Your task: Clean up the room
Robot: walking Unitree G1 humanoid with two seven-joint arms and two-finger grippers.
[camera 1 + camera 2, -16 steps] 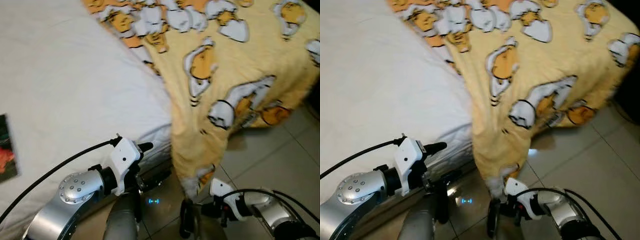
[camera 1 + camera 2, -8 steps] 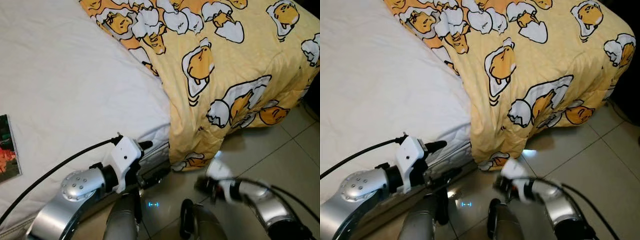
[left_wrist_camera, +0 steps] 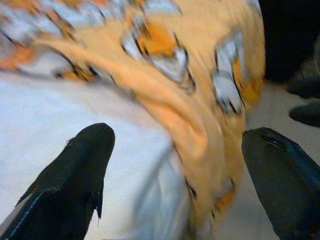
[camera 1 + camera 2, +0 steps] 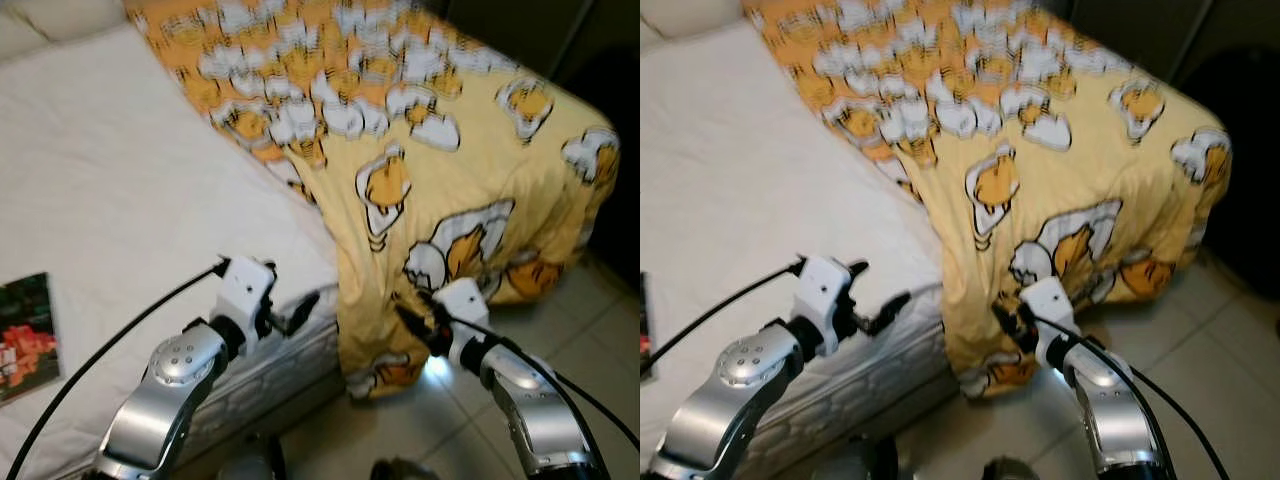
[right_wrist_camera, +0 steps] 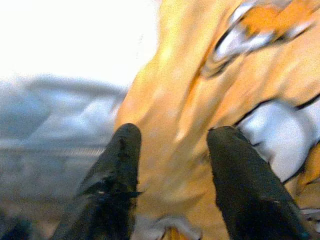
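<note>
Yellow blanket [image 4: 440, 150] with egg-cartoon prints, draped over the right side of the bed [image 4: 120, 190] and hanging down its corner toward the tiled floor [image 4: 600, 330], lower hem just above the tiles. Crumpled along its left edge, where it meets bare white sheet. Somewhat blurred in the head views.

Open sheet to the left of the blanket, broad and flat, with a book [image 4: 25, 335] lying near the bed's near edge, well apart from the blanket. Open tile to the right and below the hanging fold; dark furniture or shadow beyond the far right.

Right gripper [image 4: 415, 322] raised at the hanging fold, near the bed corner; in the right wrist view fingers [image 5: 117, 165] parted narrowly with yellow cloth right in front, nothing pinched.

Left gripper [image 4: 300, 310] at the mattress edge, just left of the blanket's hanging edge; in the left wrist view fingers [image 3: 80, 165] spread wide, holding nothing, pointed at the blanket's edge and sheet.
</note>
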